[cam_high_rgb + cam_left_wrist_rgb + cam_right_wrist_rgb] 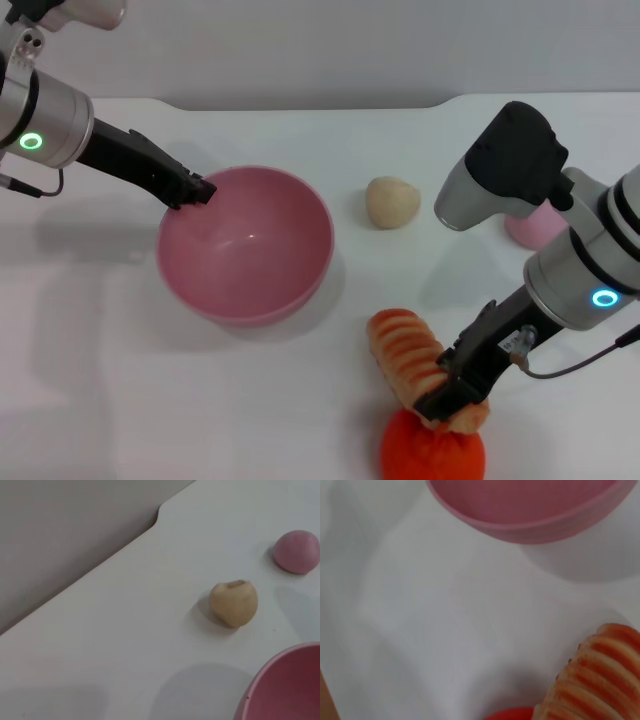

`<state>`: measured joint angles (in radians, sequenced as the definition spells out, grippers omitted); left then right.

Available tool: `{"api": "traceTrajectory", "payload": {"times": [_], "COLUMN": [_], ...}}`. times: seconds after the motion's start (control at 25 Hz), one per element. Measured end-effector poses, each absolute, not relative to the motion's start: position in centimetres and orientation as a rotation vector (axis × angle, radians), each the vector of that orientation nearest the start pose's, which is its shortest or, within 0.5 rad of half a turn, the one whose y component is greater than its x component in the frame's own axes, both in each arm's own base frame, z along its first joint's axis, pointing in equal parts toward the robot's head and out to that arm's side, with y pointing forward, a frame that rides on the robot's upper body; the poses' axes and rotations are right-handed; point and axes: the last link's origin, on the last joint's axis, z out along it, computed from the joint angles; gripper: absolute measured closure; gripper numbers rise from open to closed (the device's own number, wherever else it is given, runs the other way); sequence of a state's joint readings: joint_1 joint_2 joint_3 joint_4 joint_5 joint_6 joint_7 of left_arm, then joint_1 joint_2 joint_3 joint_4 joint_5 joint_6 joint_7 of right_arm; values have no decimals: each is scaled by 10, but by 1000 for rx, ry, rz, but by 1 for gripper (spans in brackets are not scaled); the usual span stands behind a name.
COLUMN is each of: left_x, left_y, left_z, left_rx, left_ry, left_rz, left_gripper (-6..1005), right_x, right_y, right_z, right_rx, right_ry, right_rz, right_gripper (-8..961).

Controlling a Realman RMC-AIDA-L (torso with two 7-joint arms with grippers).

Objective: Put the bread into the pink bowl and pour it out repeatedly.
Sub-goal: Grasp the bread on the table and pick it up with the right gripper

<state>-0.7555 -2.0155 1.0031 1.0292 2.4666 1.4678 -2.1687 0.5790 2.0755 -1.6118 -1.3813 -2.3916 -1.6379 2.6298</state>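
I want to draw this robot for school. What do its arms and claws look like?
Both arms are shiny silver tubes, each with a glowing green-blue ring light. The left gripper and the right gripper are slim and black. The right arm has a big dark grey and silver elbow piece, and thin cables loop off each wrist.

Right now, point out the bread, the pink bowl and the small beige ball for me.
bread (402,345): head view, on its ridged top.
pink bowl (290,285): head view, on its outer wall near the rim.
small beige ball (233,603): left wrist view, on its rounded side.
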Motion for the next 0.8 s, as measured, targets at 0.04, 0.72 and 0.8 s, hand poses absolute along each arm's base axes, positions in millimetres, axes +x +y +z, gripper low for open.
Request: {"api": "traceTrajectory", "payload": {"times": [0.04,0.72,0.8], "left_x": [-195,-199,-200], "left_y": [407,407,407], "left_z": [37,40,40], "left_rx": [-2666,-2656,-2655], "left_ry": [-817,-808,-809], "left_rz": [162,164,164], "left_gripper": [956,956,956], "right_x": [154,158,158], "right_y": [308,307,308], "right_z": [-44,-53,-53], "right_rx": [-2863,-2869,-2867], "right_ry": [912,912,911], "right_rz": [-563,-601,-598], "right_gripper": [412,559,574]}}
